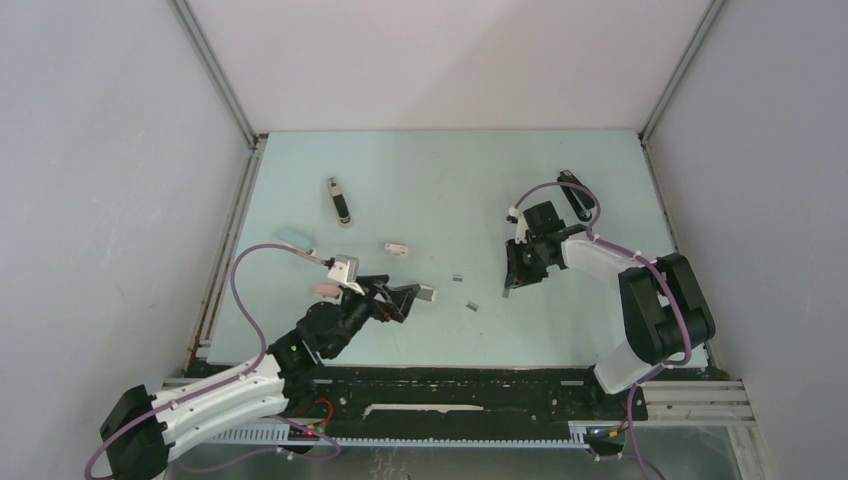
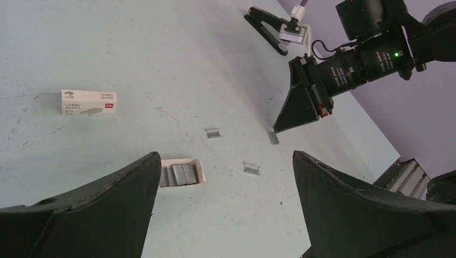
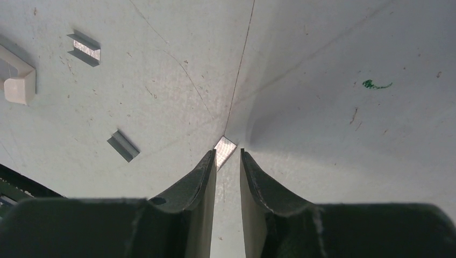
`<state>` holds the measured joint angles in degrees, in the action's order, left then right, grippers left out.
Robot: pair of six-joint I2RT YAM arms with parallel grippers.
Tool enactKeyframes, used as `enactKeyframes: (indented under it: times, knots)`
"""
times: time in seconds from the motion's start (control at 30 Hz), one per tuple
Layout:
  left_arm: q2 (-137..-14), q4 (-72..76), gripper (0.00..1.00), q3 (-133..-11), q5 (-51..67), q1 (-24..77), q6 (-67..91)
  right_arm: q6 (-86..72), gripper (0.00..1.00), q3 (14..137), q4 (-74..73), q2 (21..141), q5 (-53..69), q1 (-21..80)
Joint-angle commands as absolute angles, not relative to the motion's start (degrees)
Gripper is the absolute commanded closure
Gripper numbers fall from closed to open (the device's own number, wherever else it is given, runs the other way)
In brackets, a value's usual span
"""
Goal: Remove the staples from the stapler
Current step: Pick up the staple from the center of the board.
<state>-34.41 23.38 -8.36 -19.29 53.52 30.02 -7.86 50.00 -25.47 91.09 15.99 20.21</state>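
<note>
The stapler [image 1: 340,200], black, lies at the back right of the table, near the right arm. Three short grey staples strips lie mid-table: two [image 1: 457,277] [image 1: 471,305] out in the open and one [image 3: 225,149] right at my right gripper's tips. My right gripper [image 3: 228,153] points down at the table with its jaws a narrow gap apart. Bare table shows between them, and the strip lies just beyond the tips, not gripped. My left gripper [image 2: 226,156] hovers wide open and holds nothing.
A small open white tray of staples [image 2: 183,173] sits by my left finger. A white staple box [image 2: 88,102] lies further left. A grey and black elongated object [image 1: 575,193] rests at the back left. A light blue item [image 1: 295,238] and a pink item [image 1: 325,290] lie left.
</note>
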Motion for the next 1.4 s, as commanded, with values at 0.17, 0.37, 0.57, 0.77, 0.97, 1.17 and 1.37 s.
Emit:
enactKeyframes:
  times: [0.17, 0.37, 0.57, 0.77, 0.97, 1.17, 1.37]
  knots:
    - [-33.6, 23.8, 0.03, -8.6, -19.8, 53.6, 30.3, -11.0, 0.69, 50.6, -24.5, 90.1, 17.1, 19.7]
    - [-33.1, 23.2, 0.03, -8.5, -20.2, 53.6, 30.2, -12.9, 0.70, 49.2, -23.2, 89.1, 17.9, 19.2]
    - [-32.8, 23.0, 0.03, -8.3, -20.2, 53.7, 30.3, -14.2, 0.71, 49.0, -23.1, 90.4, 16.9, 19.3]
    - [-31.8, 22.9, 0.03, -7.6, -20.1, 53.6, 30.8, -15.1, 0.72, 49.0, -23.3, 90.8, 15.6, 18.9]
    - [-30.5, 22.0, 0.03, -7.3, -20.3, 53.6, 30.9, -15.9, 0.75, 49.0, -23.6, 92.7, 15.7, 19.1]
    - [-29.1, 21.3, 0.03, -6.8, -20.6, 53.6, 31.1, -16.5, 0.75, 49.0, -24.0, 94.0, 15.4, 18.9]
    - [-28.2, 20.8, 0.03, -6.5, -20.8, 53.6, 31.1, -16.7, 0.78, 49.4, -24.5, 95.4, 15.6, 19.1]
